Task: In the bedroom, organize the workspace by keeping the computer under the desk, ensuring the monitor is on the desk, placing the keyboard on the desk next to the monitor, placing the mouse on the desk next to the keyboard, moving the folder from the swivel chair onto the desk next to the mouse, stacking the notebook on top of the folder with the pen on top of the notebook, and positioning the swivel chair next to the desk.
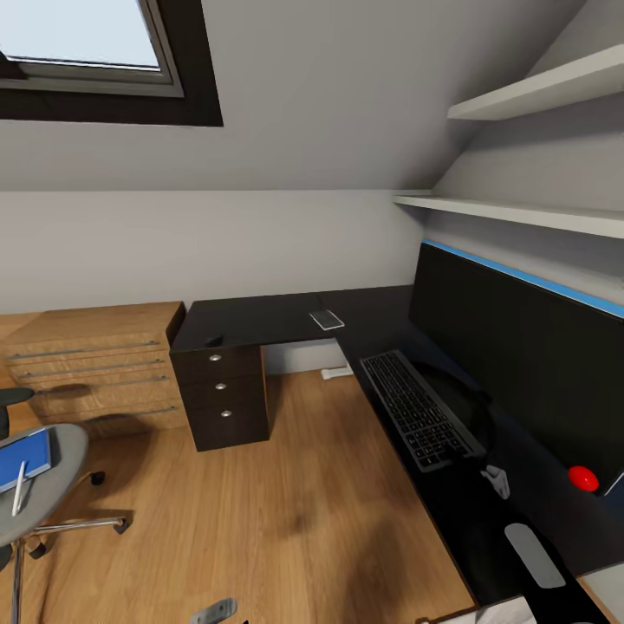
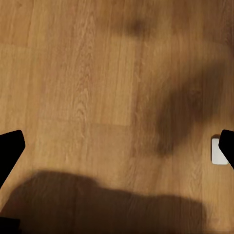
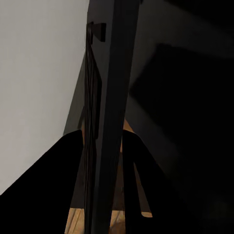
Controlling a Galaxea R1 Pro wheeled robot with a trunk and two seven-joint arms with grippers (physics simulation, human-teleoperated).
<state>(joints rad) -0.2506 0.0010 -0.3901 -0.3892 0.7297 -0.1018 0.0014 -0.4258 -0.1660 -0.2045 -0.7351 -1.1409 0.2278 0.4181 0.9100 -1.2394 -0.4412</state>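
Desk [image 1: 260,319], long, black and L-shaped, fills the right half of our head view under sloped pale grey walls; its drawer unit [image 1: 224,394] with round silver knobs stands on the light wood plank floor [image 1: 286,520]. On it lie the slim dark grey keyboard [image 1: 419,407] and, beside it, the wide black monitor [image 1: 529,347]. At lower left, the grey swivel chair [image 1: 43,485] carries the bright blue folder [image 1: 26,458]. Our left gripper [image 2: 117,161] hangs spread apart over floor; our right gripper's [image 3: 100,185] state we cannot tell.

wooden dresser [image 1: 95,368], skylight [image 1: 87,43], 2 shelves [image 1: 537,91].
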